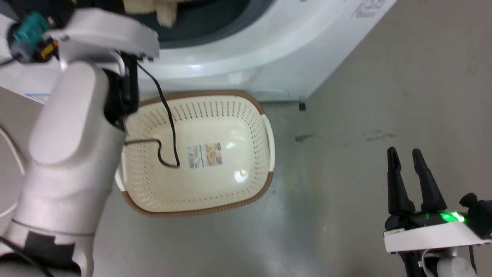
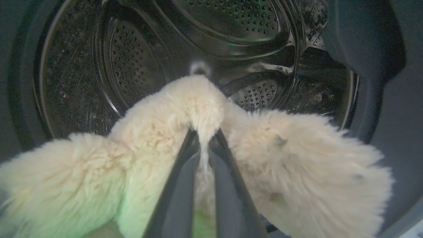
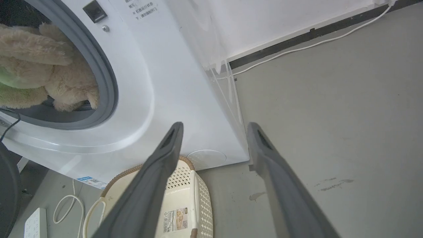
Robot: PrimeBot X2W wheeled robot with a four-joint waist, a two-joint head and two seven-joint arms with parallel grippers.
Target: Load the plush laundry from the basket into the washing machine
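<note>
Our left pincer [image 2: 205, 134] reaches through the opening of the washing machine [image 1: 250, 50]. Its two dark fingers are pressed almost together on a fold of the fluffy cream teddy bear [image 2: 158, 132], and a thin ridge of fur is squeezed between them. In the left wrist view the bear spreads to both sides of the fingers, in front of the shiny perforated steel drum [image 2: 132, 59]. We cannot tell whether it rests on the drum wall or hangs from the grip.

From the right wrist view we see the bear's limbs lying just inside the grey door seal [image 3: 105, 79], with one paw close to the seal's lower edge.

The laundry basket [image 1: 215, 94] stands on the grey floor [image 1: 384, 96] just in front of the machine. Inside it we see only its label sticker [image 1: 204, 155], and a black cable [image 1: 169, 115] from our left arm [image 1: 69, 146] hangs in front of it.

Our right pincer [image 1: 404, 152] hovers over the floor, well apart from the basket, with its fingers spread wide and nothing between them.
</note>
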